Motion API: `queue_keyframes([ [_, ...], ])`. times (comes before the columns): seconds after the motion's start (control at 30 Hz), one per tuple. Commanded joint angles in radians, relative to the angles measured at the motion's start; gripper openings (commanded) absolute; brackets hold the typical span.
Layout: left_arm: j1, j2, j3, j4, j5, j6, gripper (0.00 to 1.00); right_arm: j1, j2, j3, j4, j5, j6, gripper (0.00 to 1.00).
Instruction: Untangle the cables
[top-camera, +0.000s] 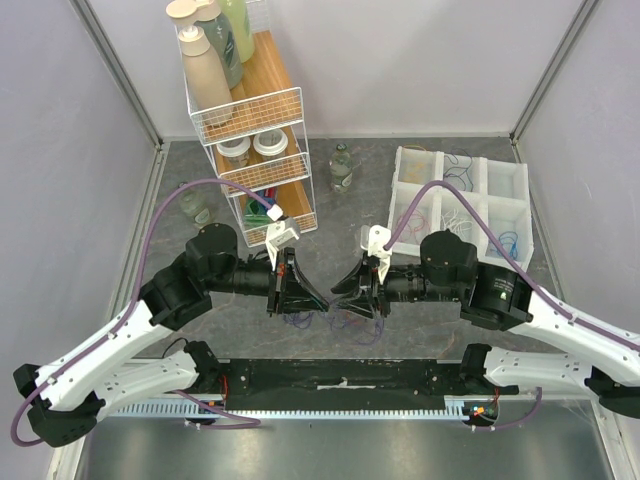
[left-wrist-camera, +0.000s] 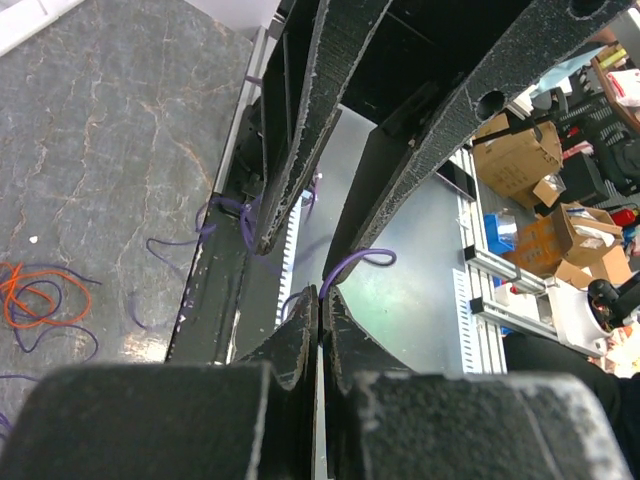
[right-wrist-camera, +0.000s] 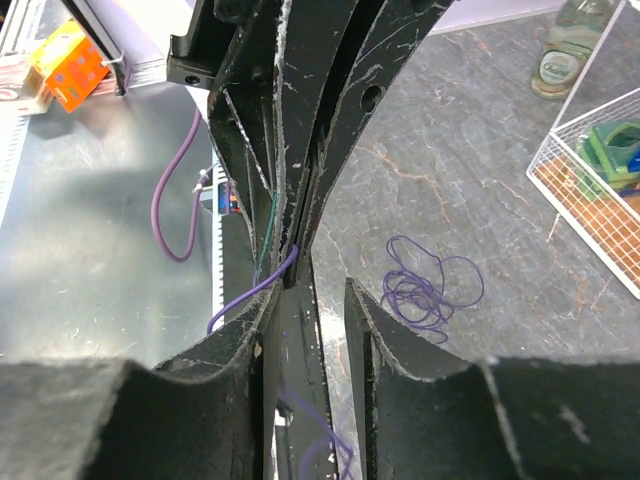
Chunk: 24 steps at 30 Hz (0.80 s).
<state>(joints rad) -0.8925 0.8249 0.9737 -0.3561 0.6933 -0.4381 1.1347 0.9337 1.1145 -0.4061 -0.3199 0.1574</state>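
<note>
**While your arms meet tip to tip, one purple cable sits pinched**

Where the grey table (top-camera: 450, 335) spreads out beyond the bases, your left arm (top-camera: 120, 345) and right arm (top-camera: 545, 310) reach inward. They meet near its middle, close to the near edge. At the far left stands a wire rack (top-camera: 247, 106) topped with bottles (top-camera: 205, 65). At the far right sits a white compartment tray (top-camera: 522, 182), and a small glass bottle (top-camera: 342, 168) stands between the two.

Your left gripper (left-wrist-camera: 320, 300) is clenched, with a purple cable (left-wrist-camera: 355, 262) nipped between its pads and looping out just past the tips. Your right gripper (right-wrist-camera: 310, 288) stands released. Its jaws sit apart on either side of the left one's closed tips and grasp nothing you can see. From the pinch, the purple cable trails toward the near side.

You will find the other cables in three places. A loose purple bundle (right-wrist-camera: 425, 290) rests on the table just beside the grippers. An orange-red loop (left-wrist-camera: 35, 295), crossed by a dark blue strand, lies on the table at the edge of the left wrist view. Thin yellow, blue and white cords (top-camera: 458, 160) lie inside the tray's compartments.
</note>
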Motion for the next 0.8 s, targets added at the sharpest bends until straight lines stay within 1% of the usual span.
queue_keyframes([
  [0.0, 0.0, 0.005, 0.04, 0.042, 0.029, 0.038, 0.02, -0.003, -0.003, -0.025, 0.101, -0.088, 0.03, 0.4],
  [0.13, 0.0, 0.006, 0.039, 0.046, 0.029, 0.036, 0.02, -0.003, 0.01, -0.042, 0.127, -0.108, 0.05, 0.41],
  [0.2, 0.0, 0.005, 0.045, 0.04, -0.004, 0.036, 0.02, -0.003, 0.013, -0.044, 0.118, -0.053, 0.053, 0.41],
  [0.23, 0.0, 0.006, 0.049, 0.031, -0.029, 0.036, 0.02, -0.001, 0.01, -0.039, 0.099, 0.022, 0.056, 0.43],
  [0.27, 0.0, 0.006, 0.059, 0.008, -0.067, 0.036, 0.02, -0.003, 0.001, -0.035, 0.078, 0.11, 0.059, 0.48],
  [0.33, 0.001, 0.022, 0.092, -0.039, -0.145, 0.038, 0.02, -0.003, -0.013, -0.021, 0.014, 0.387, 0.076, 0.54],
  [0.37, 0.001, 0.031, 0.106, -0.065, -0.19, 0.039, 0.02, -0.003, -0.024, -0.012, -0.031, 0.482, 0.073, 0.56],
  [0.4, 0.0, 0.04, 0.123, -0.084, -0.222, 0.039, 0.02, -0.003, -0.033, -0.009, -0.068, 0.552, 0.071, 0.59],
  [0.47, 0.001, 0.062, 0.132, -0.107, -0.253, 0.045, 0.02, -0.003, -0.076, -0.021, -0.088, 0.611, 0.073, 0.67],
  [0.53, 0.0, 0.082, 0.123, -0.107, -0.241, 0.047, 0.02, -0.001, -0.128, -0.044, -0.097, 0.648, 0.091, 0.75],
  [0.6, 0.0, 0.108, 0.097, -0.095, -0.213, 0.033, 0.02, -0.001, -0.15, -0.042, -0.141, 0.695, 0.119, 0.78],
  [0.67, -0.002, 0.14, 0.065, -0.086, -0.189, 0.013, 0.02, -0.003, -0.151, -0.035, -0.215, 0.784, 0.174, 0.79],
  [0.77, 0.0, 0.181, -0.007, -0.07, -0.172, -0.03, 0.02, -0.003, -0.125, -0.036, -0.339, 0.876, 0.275, 0.81],
])
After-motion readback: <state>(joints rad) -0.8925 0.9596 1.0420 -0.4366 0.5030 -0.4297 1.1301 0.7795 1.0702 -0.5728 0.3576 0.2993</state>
